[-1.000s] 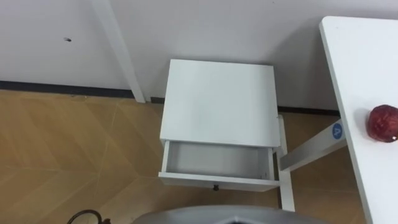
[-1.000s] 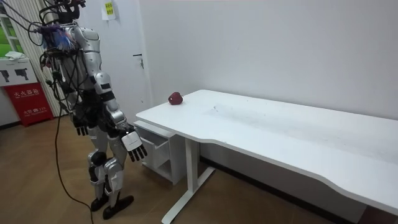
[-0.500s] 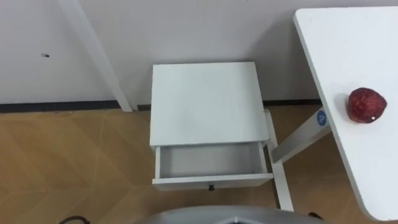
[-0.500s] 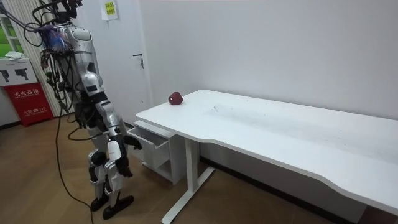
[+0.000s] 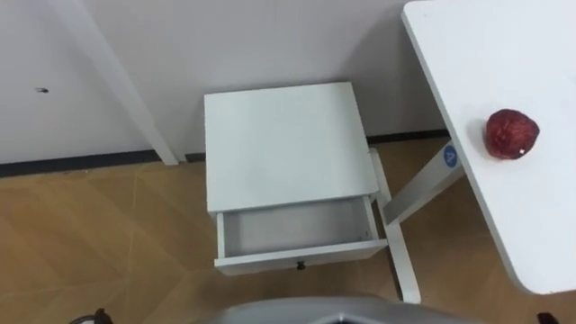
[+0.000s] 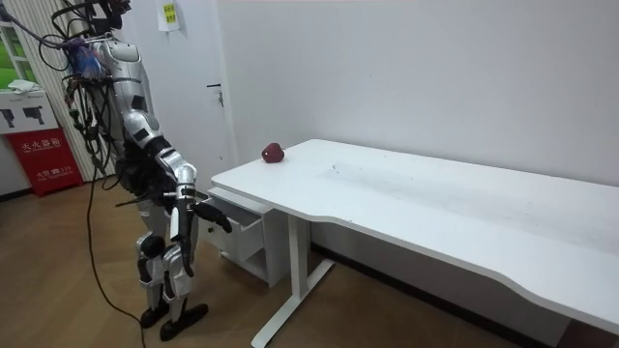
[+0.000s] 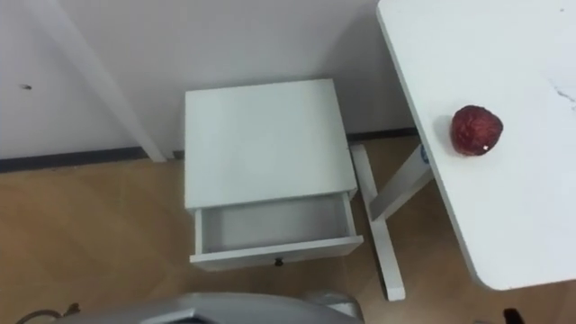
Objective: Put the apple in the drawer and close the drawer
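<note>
- Evidently the head camera has swung to the right over the last second. Everything in the eye views has slid toward the left of the frame, and that shift is the camera's, not the furniture's.
- At the room view's left the robot has turned toward the cabinet. The arm nearer the camera, its right, is now lifted forward, with the right hand [image 6: 215, 217] near the open drawer. That hand is released, not clenched.
- At the upper left of the eye view a white door frame [image 5: 117, 81] slants down to the wooden floor [image 5: 99, 234]. Both lie away from the work.
- In the centre stands the white bedside cabinet [image 5: 283, 144]. Its drawer [image 5: 297, 225] is pulled out toward the lower edge and is empty, with a small dark knob [image 5: 300, 265] on its front.
- Just right of the drawer the desk leg [image 5: 396, 247] runs down the frame, close beside the drawer's right wall. It is likely the one thing an arm must mind.
- At the upper right the apple [image 5: 512, 134] lies on the white desk [image 5: 540, 216], near the desk's left edge and well apart from the drawer. It now sits further inside the frame than before, so I judge the robot is lining up on it. The pick-up has yet to begin, and closing the drawer comes after.
</note>
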Available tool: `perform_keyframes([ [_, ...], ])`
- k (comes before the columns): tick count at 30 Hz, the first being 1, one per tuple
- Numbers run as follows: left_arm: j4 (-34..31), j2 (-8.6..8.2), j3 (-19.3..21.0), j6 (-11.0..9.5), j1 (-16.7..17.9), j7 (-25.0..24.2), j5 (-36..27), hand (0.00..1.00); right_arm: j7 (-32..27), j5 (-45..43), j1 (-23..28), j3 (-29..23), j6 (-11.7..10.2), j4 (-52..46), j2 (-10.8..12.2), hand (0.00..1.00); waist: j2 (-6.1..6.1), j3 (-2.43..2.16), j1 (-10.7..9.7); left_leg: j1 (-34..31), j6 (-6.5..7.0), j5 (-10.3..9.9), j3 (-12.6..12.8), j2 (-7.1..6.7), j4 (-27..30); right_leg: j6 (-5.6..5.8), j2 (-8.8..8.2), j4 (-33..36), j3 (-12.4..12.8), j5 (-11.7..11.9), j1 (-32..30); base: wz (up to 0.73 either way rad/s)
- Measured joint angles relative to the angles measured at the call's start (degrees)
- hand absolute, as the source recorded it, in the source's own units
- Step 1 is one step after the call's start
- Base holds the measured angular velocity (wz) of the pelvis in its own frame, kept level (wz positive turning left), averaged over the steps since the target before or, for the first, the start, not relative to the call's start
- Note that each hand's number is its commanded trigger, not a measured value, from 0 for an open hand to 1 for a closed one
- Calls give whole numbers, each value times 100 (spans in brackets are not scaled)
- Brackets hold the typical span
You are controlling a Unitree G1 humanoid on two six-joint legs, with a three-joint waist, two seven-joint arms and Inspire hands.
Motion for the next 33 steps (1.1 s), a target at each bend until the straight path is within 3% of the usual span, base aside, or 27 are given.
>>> perform_keyframes([
  [6,-177,5,-27,-5,11,-28,5,0,-676,-157,-13,-53,-179,-742,-129,0,-133,22,8,-4,0,0,4,-1,-4,0,4,-60,8,-1,7,0],
  [9,-231,35,-255,-4,-14,-50,-29,0,-1049,-384,-34,-48,-187,-1256,-234,0,-160,24,29,-17,0,0,18,-4,-10,2,4,-49,34,-1,-46,-6],
  [15,-244,106,-281,-47,-89,-111,-78,0,-1706,-1831,-135,37,-358,-2422,-326,0,-180,27,32,-81,0,0,61,6,-15,6,18,-49,62,18,-97,-3],
  [18,-248,178,-458,-46,-84,-112,-203,0,-1894,-2221,-103,172,-402,-2956,-331,0,-184,30,42,-91,0,1,44,8,-15,6,15,-47,41,18,-106,1],
  [20,-248,207,-597,-69,-102,-120,-213,0,-2010,-2942,-107,408,-435,-3363,-335,0,-173,25,88,-98,0,0,78,15,-12,-4,23,-34,65,25,-152,-8],
  [26,-186,239,-949,-119,-27,-119,-378,0,-1945,-4332,-22,1226,-464,-4342,-350,0,-138,46,271,-89,-1,1,109,42,-14,-26,33,-51,67,66,-151,-5],
  [30,-184,214,-1141,-129,-31,-120,-385,0,-1542,-4882,6,1730,-462,-4604,-347,0,-123,49,375,-75,-1,0,114,49,2,-22,33,-59,51,79,-147,2],
  [33,-184,208,-1297,-134,27,-120,-375,0,-1089,-5229,0,2132,-467,-4890,-341,0,-38,49,458,-34,-1,0,97,50,0,-20,37,-99,47,95,-51,3],
])
